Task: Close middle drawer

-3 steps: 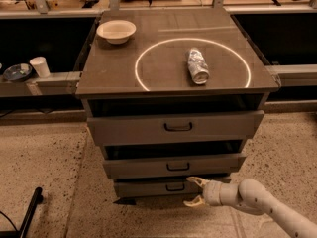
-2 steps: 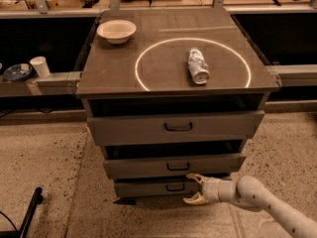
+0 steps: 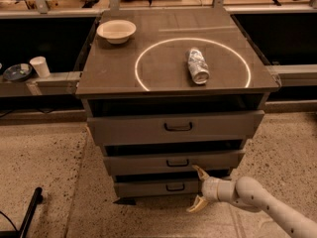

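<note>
The middle drawer (image 3: 173,162) is a shallow grey drawer with a small dark handle. It stands slightly pulled out of the grey cabinet, below the taller top drawer (image 3: 174,127). My gripper (image 3: 198,190) is open and empty in front of the bottom drawer (image 3: 153,188), right of its handle. The upper fingertip (image 3: 200,171) is at the lower edge of the middle drawer's front, just right of its handle. The lower fingertip (image 3: 194,208) hangs near the floor.
On the cabinet top (image 3: 114,73) lie a crushed can (image 3: 197,65) inside a white ring and a white bowl (image 3: 116,30). A white cup (image 3: 39,66) and a dish (image 3: 17,72) sit on a shelf at left. A black bar (image 3: 29,209) lies on the floor.
My gripper's fingers have spread wider, the upper one rising to the middle drawer's lower edge. The arm has barely shifted. The middle drawer has moved in slightly.
</note>
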You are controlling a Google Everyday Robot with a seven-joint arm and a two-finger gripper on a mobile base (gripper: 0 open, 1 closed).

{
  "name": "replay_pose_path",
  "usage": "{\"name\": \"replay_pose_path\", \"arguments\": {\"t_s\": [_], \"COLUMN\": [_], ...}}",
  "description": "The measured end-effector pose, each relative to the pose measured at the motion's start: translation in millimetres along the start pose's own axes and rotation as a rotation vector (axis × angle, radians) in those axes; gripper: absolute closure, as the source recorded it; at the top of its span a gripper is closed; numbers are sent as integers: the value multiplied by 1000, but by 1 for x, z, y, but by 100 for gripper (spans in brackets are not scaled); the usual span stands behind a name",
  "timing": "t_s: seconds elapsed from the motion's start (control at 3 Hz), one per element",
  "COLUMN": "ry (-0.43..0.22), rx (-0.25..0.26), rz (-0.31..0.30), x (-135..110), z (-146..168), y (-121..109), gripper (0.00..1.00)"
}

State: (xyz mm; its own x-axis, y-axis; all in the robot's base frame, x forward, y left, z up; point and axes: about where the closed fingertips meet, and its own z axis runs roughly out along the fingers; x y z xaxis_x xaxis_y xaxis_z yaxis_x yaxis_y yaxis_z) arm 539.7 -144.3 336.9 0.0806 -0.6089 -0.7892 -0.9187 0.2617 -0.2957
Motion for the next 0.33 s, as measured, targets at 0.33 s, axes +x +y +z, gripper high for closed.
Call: {"name": "replay_pose_path", "arguments": {"t_s": [0.33], "ry": [0], "rx": [0], "rz": [0], "x": [0], "z": [0], "y": [0], "gripper": [0]}}
